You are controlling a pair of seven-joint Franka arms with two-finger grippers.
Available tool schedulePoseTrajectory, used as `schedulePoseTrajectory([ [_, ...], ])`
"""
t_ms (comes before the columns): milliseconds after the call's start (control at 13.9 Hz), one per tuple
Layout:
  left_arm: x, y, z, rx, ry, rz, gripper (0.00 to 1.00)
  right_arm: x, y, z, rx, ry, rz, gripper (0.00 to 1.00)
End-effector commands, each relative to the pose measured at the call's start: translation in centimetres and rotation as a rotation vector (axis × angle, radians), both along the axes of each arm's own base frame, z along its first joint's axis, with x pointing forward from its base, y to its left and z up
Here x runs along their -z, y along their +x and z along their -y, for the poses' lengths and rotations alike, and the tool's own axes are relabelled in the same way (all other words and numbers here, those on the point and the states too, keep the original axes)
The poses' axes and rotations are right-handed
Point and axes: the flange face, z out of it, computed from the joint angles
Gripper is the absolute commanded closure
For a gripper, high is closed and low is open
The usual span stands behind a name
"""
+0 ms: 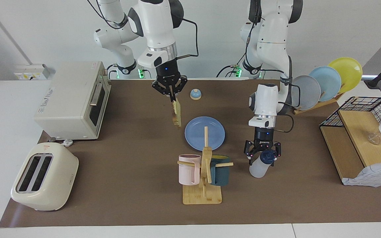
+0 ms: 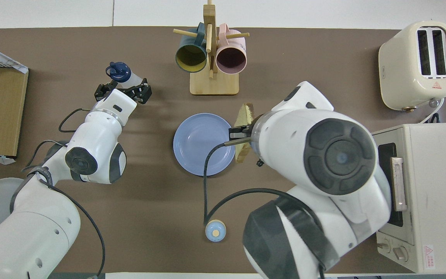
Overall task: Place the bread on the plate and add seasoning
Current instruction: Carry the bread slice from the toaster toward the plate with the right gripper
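Facing view shows your right gripper [image 1: 171, 95] clamped on the top edge of the bread [image 1: 176, 113], which hangs on edge in the air just beside the plate's [image 1: 195, 140] rim toward the right arm's end of the table. The slice is not yet over the blue surface, so your step is to carry it in over the middle of the plate before you lower it. Hung vertically like this, it will likely land on its crust and tip one way or the other; tilt the wrist so the flat face leans toward the plate centre, then let it down until the lower crust rests there and open the fingers only then. Watch the mug rack [image 1: 203, 172], which stands close to the plate farther from the robots.

Your left gripper [image 1: 263, 156] hangs with fingers spread wide around the dark cap of the seasoning [image 1: 259, 167], which stands upright on the mat beside the plate, toward the left arm's end. I judge it is not gripped yet.
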Motion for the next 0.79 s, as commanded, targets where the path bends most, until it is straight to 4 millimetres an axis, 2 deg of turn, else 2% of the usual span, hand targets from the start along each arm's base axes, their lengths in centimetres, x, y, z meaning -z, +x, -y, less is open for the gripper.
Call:
schedulePoseTrajectory([
  [0,0.2,1.0,0.1,-0.013,-0.004,0.026,0.0,3.5,-0.3,-4.3,0.044,0.065,0.003,1.0],
  [215,0.1,1.5,0.0,-0.022,-0.009,0.032,0.0,5.5,0.5,-5.8,0.042,0.096,0.034,1.0],
  [358,0.5,1.6,-0.3,-0.029,-0.007,0.029,0.0,7.3,-0.2,-8.2,0.04,0.113,0.033,1.0],
  [574,0.3,2.0,-1.0,-0.039,-0.007,0.033,0.0,9.0,-0.4,-8.1,0.043,0.116,0.034,1.0],
  [717,0.0,2.6,-0.6,-0.034,-0.009,0.045,0.0,9.6,-0.5,-8.5,0.038,0.125,0.043,1.0],
])
